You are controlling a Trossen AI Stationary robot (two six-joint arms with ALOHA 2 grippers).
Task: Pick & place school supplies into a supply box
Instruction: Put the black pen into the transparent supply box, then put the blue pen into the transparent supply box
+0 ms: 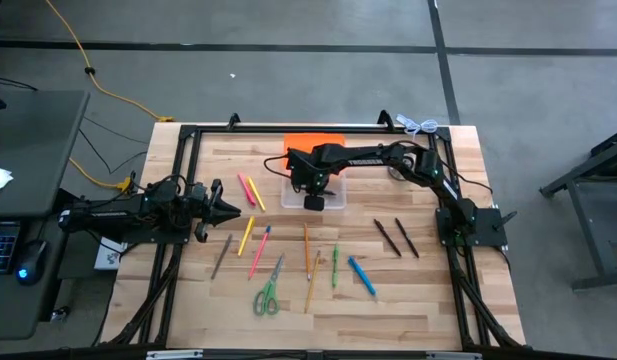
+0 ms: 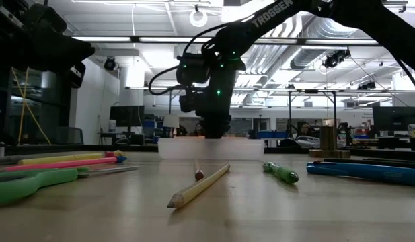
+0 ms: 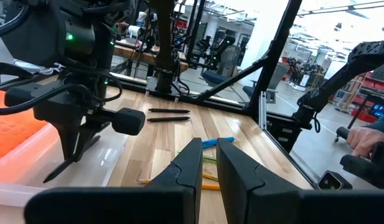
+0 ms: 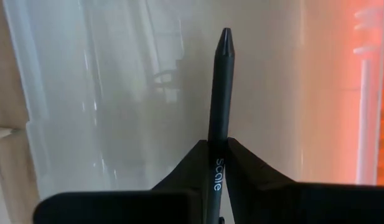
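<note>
Two arms are at the desk. The right tool grasps a dark pen between nearly closed fingers, over the clear supply box at upper centre of the high view. The pen's long axis runs straight out ahead, in line with the fingers, tip forward. The left tool, fingers slightly apart and holding nothing, waits at left. Other pens and green scissors lie on the wooden desk; a workshop shows behind.

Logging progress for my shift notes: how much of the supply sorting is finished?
Done: nothing is visibly lying in the clear plastic supply box with the orange lid. In hand: the right tool holds a dark pen over the box. Left: pink, yellow, orange, green and blue pens, two dark pens and green-handled scissors lie on the wooden table. The left tool waits aside.
</note>
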